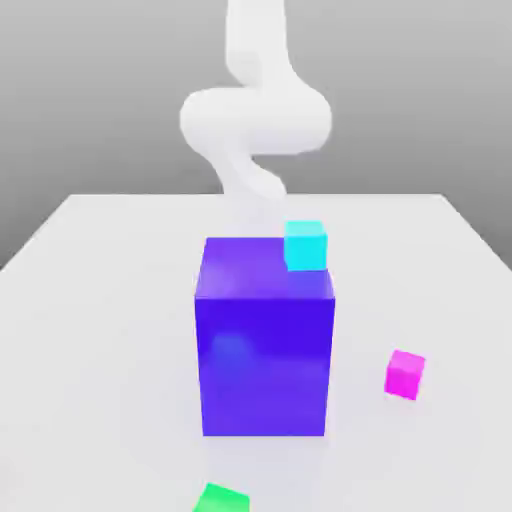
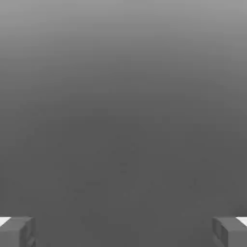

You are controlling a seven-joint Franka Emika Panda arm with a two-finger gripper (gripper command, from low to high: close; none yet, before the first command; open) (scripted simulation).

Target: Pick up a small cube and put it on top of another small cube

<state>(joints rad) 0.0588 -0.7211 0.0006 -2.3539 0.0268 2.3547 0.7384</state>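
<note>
Nearest the exterior camera, a small green cube (image 1: 221, 498) sits on the white table (image 1: 90, 300), cut off by the frame's lower edge. Behind it stands the big blue-violet block (image 1: 265, 350), by far the largest object, with the white arm (image 1: 255, 115) rising beyond it. A small cyan cube (image 1: 306, 245) shows at the block's far top corner, toward the exterior view's right. On the table well to the block's right lies the small magenta cube (image 1: 405, 373), untouched. In the hand view, the gripper (image 2: 123, 231) is spread wide, its fingertips (image 2: 17, 231) apart with nothing between them.
</note>
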